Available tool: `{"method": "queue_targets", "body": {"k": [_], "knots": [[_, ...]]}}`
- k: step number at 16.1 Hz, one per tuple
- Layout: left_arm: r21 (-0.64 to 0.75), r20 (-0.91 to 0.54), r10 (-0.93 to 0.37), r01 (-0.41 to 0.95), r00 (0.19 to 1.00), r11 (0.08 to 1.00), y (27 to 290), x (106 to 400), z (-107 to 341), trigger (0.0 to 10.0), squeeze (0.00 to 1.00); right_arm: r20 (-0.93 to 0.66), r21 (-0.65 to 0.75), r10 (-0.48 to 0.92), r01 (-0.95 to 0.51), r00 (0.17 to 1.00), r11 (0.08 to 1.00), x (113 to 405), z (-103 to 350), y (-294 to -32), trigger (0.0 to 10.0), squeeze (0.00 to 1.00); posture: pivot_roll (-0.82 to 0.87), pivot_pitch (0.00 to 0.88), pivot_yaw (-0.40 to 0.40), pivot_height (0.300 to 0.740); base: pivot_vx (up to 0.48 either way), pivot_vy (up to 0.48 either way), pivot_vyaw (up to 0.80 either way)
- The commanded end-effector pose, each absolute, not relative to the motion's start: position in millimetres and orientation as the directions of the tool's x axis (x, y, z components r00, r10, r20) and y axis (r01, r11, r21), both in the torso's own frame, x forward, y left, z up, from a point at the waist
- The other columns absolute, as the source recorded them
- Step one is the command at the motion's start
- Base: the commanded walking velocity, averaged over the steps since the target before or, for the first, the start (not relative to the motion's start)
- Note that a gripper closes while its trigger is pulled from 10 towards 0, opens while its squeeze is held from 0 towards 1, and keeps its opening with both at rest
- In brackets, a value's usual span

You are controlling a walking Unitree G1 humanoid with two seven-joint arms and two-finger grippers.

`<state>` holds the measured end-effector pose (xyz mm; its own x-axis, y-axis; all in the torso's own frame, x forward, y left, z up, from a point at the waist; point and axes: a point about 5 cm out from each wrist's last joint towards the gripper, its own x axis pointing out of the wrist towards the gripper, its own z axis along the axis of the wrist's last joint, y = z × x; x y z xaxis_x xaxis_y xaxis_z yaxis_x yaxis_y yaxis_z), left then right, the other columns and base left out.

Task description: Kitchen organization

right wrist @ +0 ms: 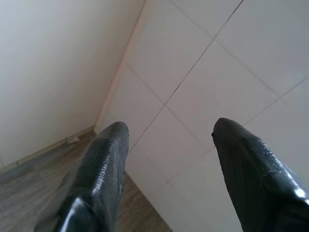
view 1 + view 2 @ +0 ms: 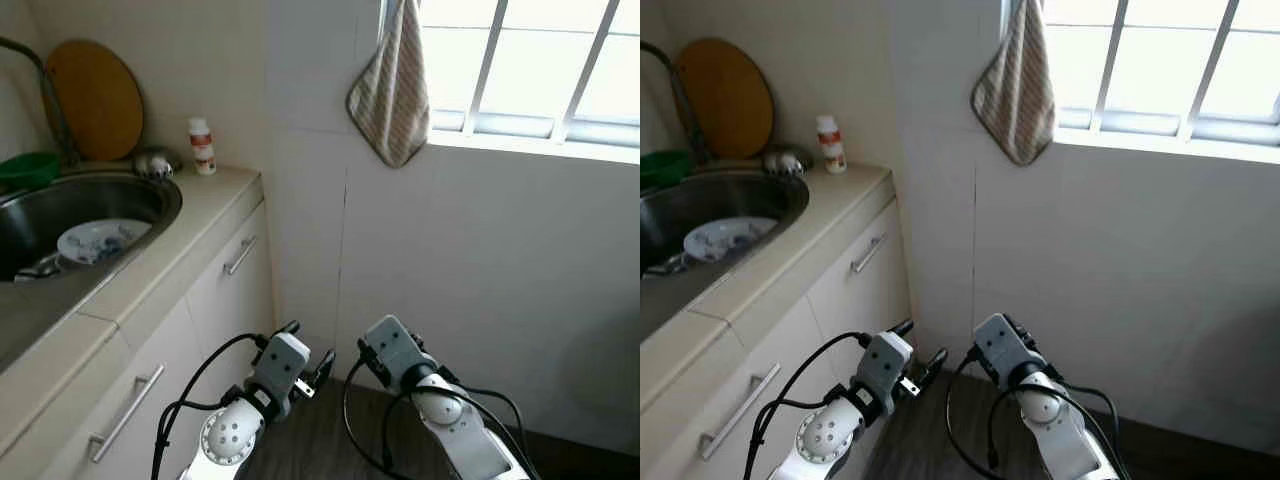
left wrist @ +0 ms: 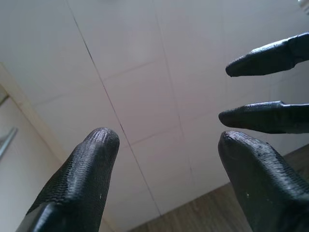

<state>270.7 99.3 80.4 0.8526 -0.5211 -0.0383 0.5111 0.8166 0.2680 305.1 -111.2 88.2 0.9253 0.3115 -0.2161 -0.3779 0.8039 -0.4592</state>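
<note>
Both jaws spread and empty: left gripper [image 2: 305, 362], right gripper [image 2: 362, 352] facing tiled wall; plate [image 2: 100, 240] in sink [image 2: 150, 195], well left, seemingly untouched.

patterned plate [image 2: 100, 240] lies flat in steel sink [image 2: 150, 190].

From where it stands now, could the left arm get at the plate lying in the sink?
Probably not yet. The left pincer hangs low by the cabinet doors, open, aimed at the tiled wall. The plate lies in the sink above, behind the counter edge, so the arm must lift first.
</note>
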Motion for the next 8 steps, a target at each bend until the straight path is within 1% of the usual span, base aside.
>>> {"method": "queue_targets", "body": {"k": [1, 8], "knots": [[0.263, -0.032, -0.508, 0.498, 0.861, 0.826, 104.2, 271.5, 80.7, 10.0, 0.0, -0.212, -0.447, 0.324, -0.387, 0.922, 0.806, 304.8, 89.5, -107.0, 10.0, 0.0, 0.0, 0.0, 0.008, 0.74, 0.0, 0.0, -0.8], [0.269, -0.027, -0.51, 0.497, 0.86, 0.825, 105.9, 271.7, 81.7, 10.0, 0.0, -0.21, -0.441, 0.328, -0.388, 0.921, 0.809, 304.9, 89.8, -105.6, 10.0, 0.0, 0.0, 0.0, 0.009, 0.74, 0.0, 0.0, -0.8]]}}
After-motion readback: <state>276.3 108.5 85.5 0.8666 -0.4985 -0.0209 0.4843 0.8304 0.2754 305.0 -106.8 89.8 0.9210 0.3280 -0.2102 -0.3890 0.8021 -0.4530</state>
